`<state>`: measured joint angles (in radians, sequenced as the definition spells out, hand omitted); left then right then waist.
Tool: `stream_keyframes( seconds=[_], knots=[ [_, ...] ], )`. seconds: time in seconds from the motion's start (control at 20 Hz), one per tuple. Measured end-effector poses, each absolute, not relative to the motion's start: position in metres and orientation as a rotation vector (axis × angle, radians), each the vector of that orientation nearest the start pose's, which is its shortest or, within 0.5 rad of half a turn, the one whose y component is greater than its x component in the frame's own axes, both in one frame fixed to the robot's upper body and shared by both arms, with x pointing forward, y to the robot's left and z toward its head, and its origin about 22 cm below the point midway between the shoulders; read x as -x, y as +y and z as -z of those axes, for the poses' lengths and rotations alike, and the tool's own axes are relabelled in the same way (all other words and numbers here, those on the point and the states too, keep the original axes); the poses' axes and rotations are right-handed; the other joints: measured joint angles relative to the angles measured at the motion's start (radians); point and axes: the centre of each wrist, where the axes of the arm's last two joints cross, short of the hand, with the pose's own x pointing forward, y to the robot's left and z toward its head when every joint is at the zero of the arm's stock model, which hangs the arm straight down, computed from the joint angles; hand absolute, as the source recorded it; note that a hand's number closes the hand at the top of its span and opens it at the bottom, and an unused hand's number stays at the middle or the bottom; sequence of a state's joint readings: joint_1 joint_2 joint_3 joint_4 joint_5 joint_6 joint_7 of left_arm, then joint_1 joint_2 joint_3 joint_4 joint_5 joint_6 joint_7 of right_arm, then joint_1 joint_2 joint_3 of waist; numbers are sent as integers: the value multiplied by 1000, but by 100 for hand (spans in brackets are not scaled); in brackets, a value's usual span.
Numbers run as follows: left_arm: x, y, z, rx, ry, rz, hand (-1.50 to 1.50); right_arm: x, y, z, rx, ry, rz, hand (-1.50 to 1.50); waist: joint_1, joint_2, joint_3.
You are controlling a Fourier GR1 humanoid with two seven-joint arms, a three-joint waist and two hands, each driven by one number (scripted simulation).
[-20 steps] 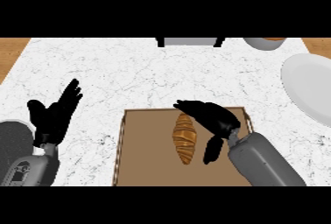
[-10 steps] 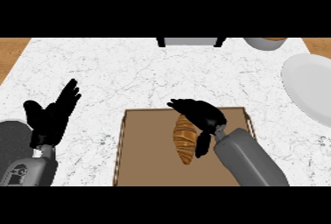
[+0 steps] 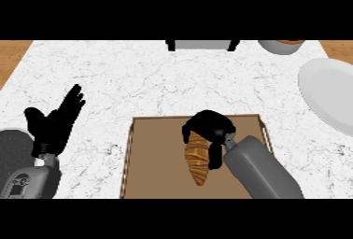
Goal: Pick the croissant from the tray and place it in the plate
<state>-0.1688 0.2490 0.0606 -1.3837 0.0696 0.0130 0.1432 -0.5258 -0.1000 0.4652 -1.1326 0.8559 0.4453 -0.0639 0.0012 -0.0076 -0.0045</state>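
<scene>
A golden-brown croissant (image 3: 198,161) lies lengthwise on the brown tray (image 3: 155,158) at the counter's near edge. My right hand (image 3: 207,125) sits over the croissant's far end, fingers curled down around it, hiding that tip. The white plate (image 3: 329,94) lies at the right edge of the counter, partly cut off by the view. My left hand (image 3: 55,122) rests open at the left, fingers up, away from the tray.
A dark-legged white object (image 3: 202,45) stands at the counter's far edge. An orange-and-white bowl (image 3: 283,45) sits at the far right corner. White marble counter (image 3: 158,84) lies between the tray and these.
My right hand has slid left across the tray, from beside the croissant to over its far end, and its fingers have curled down on it. The left hand stayed put.
</scene>
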Motion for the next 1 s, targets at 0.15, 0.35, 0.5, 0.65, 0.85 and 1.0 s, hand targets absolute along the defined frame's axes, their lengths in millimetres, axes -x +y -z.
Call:
stream_keyframes(
  seconds=[0.15,0.35,0.5,0.65,0.85,1.0],
  knots=[
    [-291,288,-21,-179,-1412,81,0,-322,-102,-20,168,-1312,-1702,150,-2,0,0],
    [-286,291,-18,-169,-1404,78,0,-319,-99,-16,181,-1351,-1673,150,-1,-1,-2],
    [-283,289,-16,-174,-1408,78,0,-318,-101,-24,276,-1416,-1611,150,-2,1,-1],
    [-282,286,-16,-174,-1411,85,0,-342,-133,-33,477,-1375,-1399,150,-2,8,3],
    [-283,287,-19,-175,-1417,84,0,-372,-186,-53,770,-1268,-1044,150,2,19,5],
    [-285,287,-22,-168,-1419,92,0,-389,-209,-81,986,-1265,-807,150,13,20,5]
  ],
)
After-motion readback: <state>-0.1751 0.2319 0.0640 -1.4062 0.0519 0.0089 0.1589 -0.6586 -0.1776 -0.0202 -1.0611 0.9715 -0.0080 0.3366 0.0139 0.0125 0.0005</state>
